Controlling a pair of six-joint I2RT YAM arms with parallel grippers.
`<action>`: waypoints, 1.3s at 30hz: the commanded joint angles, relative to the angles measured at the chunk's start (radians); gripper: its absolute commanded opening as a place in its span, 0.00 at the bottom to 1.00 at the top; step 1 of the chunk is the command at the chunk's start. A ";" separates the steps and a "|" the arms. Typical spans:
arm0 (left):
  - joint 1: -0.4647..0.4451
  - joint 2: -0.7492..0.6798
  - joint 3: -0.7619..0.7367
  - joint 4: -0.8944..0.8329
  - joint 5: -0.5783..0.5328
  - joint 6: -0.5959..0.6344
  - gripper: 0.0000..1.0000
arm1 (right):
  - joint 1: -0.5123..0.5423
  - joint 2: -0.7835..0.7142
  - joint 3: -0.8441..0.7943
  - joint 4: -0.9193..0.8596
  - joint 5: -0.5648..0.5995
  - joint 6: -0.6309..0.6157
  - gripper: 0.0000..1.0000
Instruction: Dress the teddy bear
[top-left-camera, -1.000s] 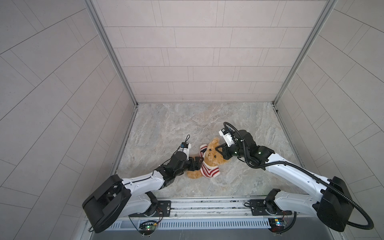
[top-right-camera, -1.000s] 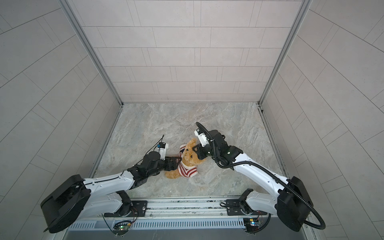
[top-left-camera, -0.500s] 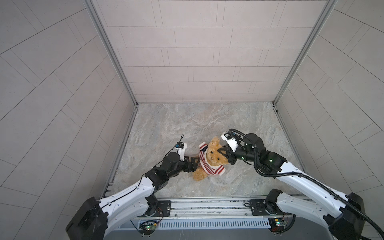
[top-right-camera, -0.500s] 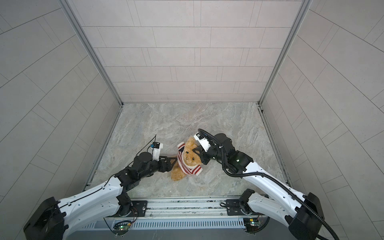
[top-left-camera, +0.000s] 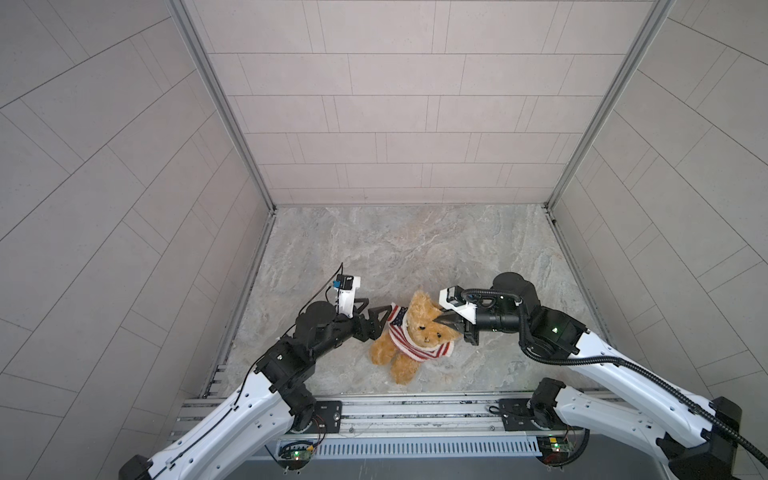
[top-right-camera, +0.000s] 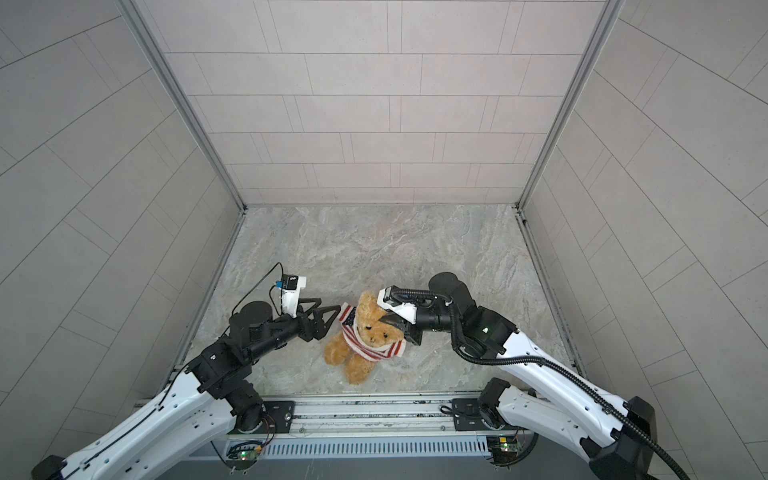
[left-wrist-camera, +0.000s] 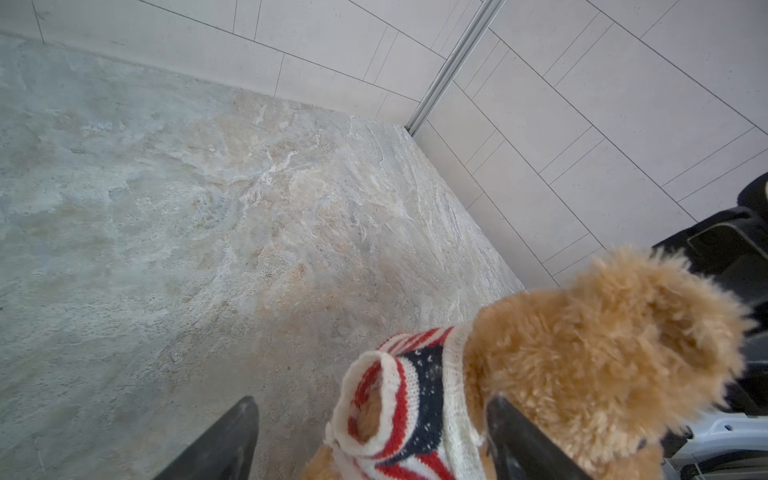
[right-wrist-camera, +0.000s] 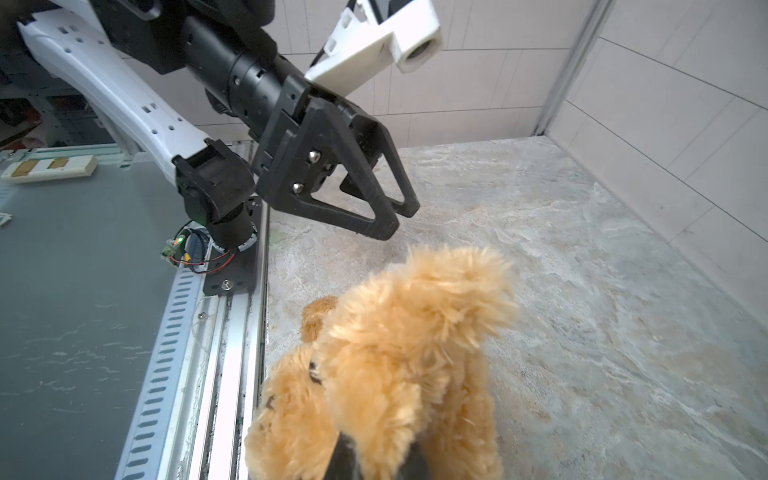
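The marbled surface carries the teddy bear close to the front rail, about midway along it, legs toward the rail. The right gripper has its fingers pinched narrow on fur at the side of the bear's head. The left gripper, fingers spread wide and empty, sits just beside the sweater. The bear is light, soft and floppy, so it will likely sag from a fur pinch. The stretchy knit sleeve cuff looks the better hold.

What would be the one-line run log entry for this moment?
left claw: open, near sweater sleeve | right claw: shut on teddy bear head | sweater: around bear torso, legs bare
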 joint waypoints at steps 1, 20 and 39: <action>0.007 0.023 0.037 -0.066 0.029 0.040 0.85 | 0.004 -0.007 0.049 0.023 -0.088 -0.090 0.00; 0.007 0.205 -0.085 0.050 0.032 -0.065 0.56 | -0.087 0.291 0.236 -0.056 -0.191 -0.025 0.00; 0.007 0.379 -0.203 0.229 -0.020 -0.148 0.53 | -0.110 0.523 0.347 -0.059 -0.008 0.036 0.32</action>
